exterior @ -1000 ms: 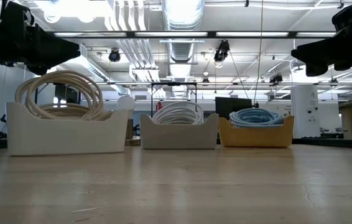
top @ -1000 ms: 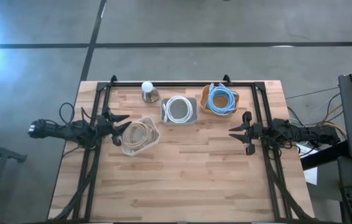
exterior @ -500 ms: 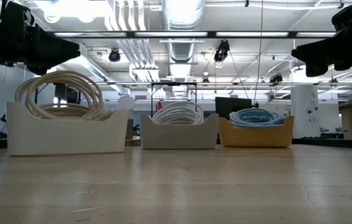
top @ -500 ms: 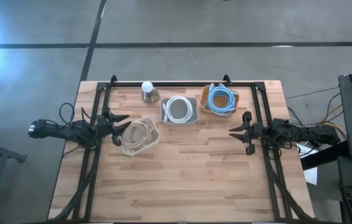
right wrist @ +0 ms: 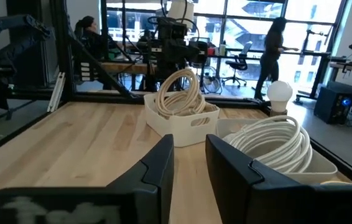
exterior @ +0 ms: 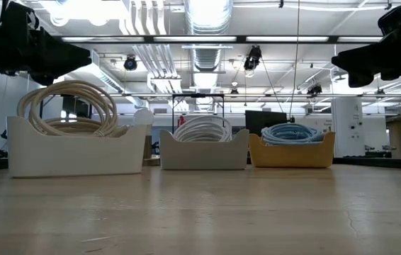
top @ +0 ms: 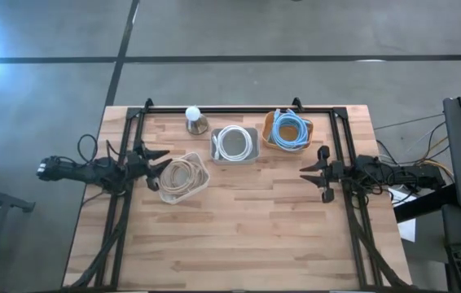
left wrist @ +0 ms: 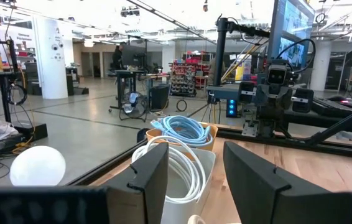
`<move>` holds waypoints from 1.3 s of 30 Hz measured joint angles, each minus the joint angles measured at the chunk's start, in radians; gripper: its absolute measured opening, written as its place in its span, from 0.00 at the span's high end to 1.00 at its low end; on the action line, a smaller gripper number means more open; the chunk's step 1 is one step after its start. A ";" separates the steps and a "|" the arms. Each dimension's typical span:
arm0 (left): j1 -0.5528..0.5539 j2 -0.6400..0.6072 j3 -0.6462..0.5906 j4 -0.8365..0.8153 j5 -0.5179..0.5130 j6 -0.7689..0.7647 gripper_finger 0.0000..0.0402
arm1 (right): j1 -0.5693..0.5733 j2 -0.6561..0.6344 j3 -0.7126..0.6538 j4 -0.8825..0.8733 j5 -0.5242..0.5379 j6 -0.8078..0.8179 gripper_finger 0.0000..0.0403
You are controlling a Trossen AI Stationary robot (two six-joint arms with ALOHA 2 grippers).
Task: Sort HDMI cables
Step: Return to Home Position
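The cables lie coiled in three bins near the table's far side. Beige coils (top: 182, 175) fill the white bin (exterior: 73, 155). White coils (top: 234, 142) sit in the grey bin (exterior: 204, 152). Light blue coils (top: 290, 129) rest in the orange bin (exterior: 291, 154). My left gripper (top: 158, 162) hovers open at the table's left edge, just left of the white bin. My right gripper (top: 310, 175) hovers open at the right edge, near the orange bin. Both are above the table and hold nothing.
A small lamp with a round white bulb (top: 194, 119) stands at the far edge, left of the grey bin. A black frame (top: 239, 108) runs along the far and side edges. The table's near half (top: 239, 236) is bare wood. People show in the room beyond.
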 joint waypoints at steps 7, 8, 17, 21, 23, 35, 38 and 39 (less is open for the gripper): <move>0.000 0.000 0.000 0.000 0.000 0.000 0.60 | 0.000 0.000 0.000 0.000 0.000 -0.011 0.82; 0.000 0.000 0.000 0.000 0.000 0.000 0.60 | 0.000 0.000 0.000 0.000 0.000 -0.007 0.82; 0.000 0.000 0.000 0.000 0.000 0.000 0.60 | 0.000 0.000 0.000 0.000 0.000 -0.006 0.82; 0.000 0.000 0.000 0.000 0.000 0.000 0.60 | 0.000 0.000 0.000 0.000 0.000 0.000 0.80; 0.000 0.000 0.000 0.000 0.000 0.000 0.60 | 0.000 0.000 0.000 0.000 0.000 -0.010 0.79; 0.000 0.000 0.000 0.000 0.000 0.000 0.60 | 0.000 0.000 0.000 0.000 0.000 -0.011 0.79; 0.000 0.000 0.000 0.000 0.000 0.000 0.60 | 0.000 0.000 0.000 0.000 0.000 0.002 0.81; 0.000 0.000 0.000 0.000 0.000 0.000 0.60 | 0.000 0.000 0.000 0.000 0.000 0.004 0.81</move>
